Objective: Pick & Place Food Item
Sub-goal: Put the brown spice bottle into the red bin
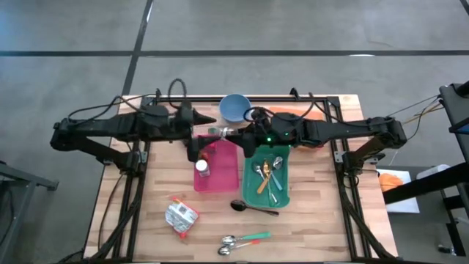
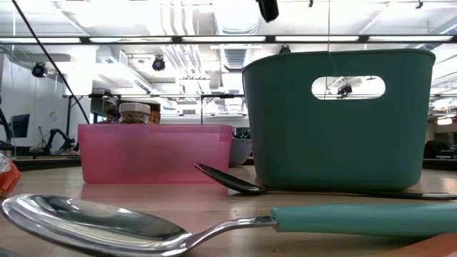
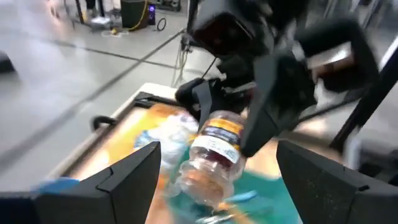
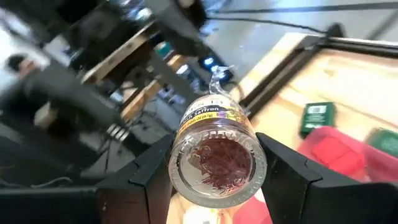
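Between the right gripper's [image 4: 214, 180] clamping fingers, a small clear glass saffron jar [image 4: 214, 155] is looking slippery and breakable; the left gripper [image 3: 214, 180] is hanging open nearby.

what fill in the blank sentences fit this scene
The right gripper holds one spice jar; the other jar stands in the ___ bin.
The bowl is coloured ___.
The left gripper is ___, holding nothing.
Missing words: pink; blue; open.
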Tool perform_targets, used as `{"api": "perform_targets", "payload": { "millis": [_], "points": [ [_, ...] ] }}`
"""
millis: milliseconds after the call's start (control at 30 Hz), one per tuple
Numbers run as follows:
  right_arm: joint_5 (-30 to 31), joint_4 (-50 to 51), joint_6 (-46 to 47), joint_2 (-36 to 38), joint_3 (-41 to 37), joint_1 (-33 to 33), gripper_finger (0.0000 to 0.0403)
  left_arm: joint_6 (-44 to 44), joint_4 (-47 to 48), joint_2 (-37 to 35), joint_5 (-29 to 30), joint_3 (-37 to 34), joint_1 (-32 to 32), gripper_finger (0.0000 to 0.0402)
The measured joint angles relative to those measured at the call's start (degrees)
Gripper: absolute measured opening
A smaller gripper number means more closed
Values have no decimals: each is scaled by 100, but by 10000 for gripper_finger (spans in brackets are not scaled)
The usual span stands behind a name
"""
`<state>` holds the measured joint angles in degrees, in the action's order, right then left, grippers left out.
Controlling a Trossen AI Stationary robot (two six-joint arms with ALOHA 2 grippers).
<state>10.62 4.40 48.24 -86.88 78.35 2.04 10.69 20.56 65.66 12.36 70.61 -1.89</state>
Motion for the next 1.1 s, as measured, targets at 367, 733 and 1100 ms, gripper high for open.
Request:
{"api": "perform_targets", "payload": {
  "millis": [367, 733, 1100],
  "points": [
    [-883, -232, 727, 220, 0, -100, 183, -2815, -129, -132, -105, -7, -557, 321],
    [-1323, -1357, 1515, 229, 0, -120, 183, -4484, -1112, 39, 907, -13, -975, 321],
    [-1421, -1944, 1543, 152, 0, -120, 183, -4992, -1969, 309, 883, -13, -969, 321]
  ]
}}
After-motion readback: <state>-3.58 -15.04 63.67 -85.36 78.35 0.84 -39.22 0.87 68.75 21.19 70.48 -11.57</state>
